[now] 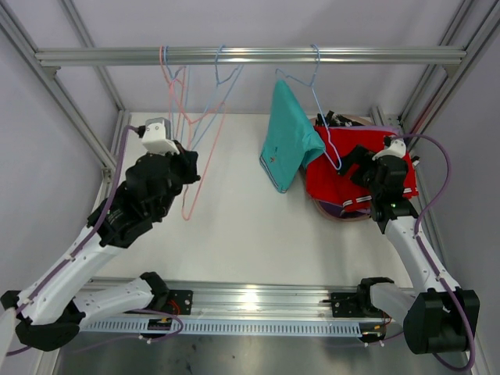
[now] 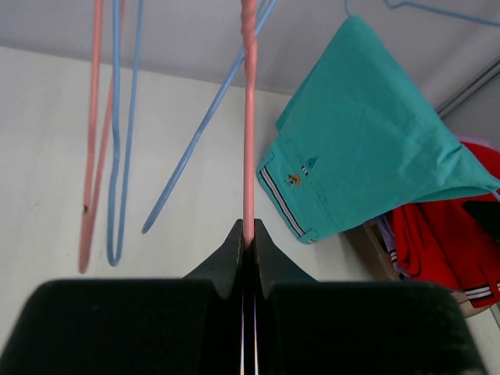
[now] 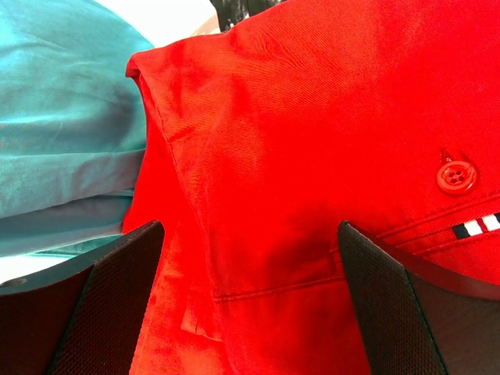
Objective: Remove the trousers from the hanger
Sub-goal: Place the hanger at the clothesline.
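Teal trousers (image 1: 287, 143) with a striped hem hang on a blue hanger (image 1: 312, 82) from the top rail; they also show in the left wrist view (image 2: 367, 133). Red trousers (image 1: 351, 168) lie on top of a pile at the right, with lilac cloth (image 1: 332, 209) peeking out underneath. My left gripper (image 1: 187, 168) is shut on the wire of an empty pink hanger (image 2: 249, 117). My right gripper (image 3: 250, 297) is open just above the red trousers (image 3: 312, 156). The speckled black and patterned trousers are mostly hidden.
Empty pink and blue hangers (image 1: 183, 86) hang on the metal rail (image 1: 250, 55) at the left. Frame posts stand at both sides. A shallow basket rim (image 1: 344, 216) shows under the pile. The white table (image 1: 234, 226) lies below.
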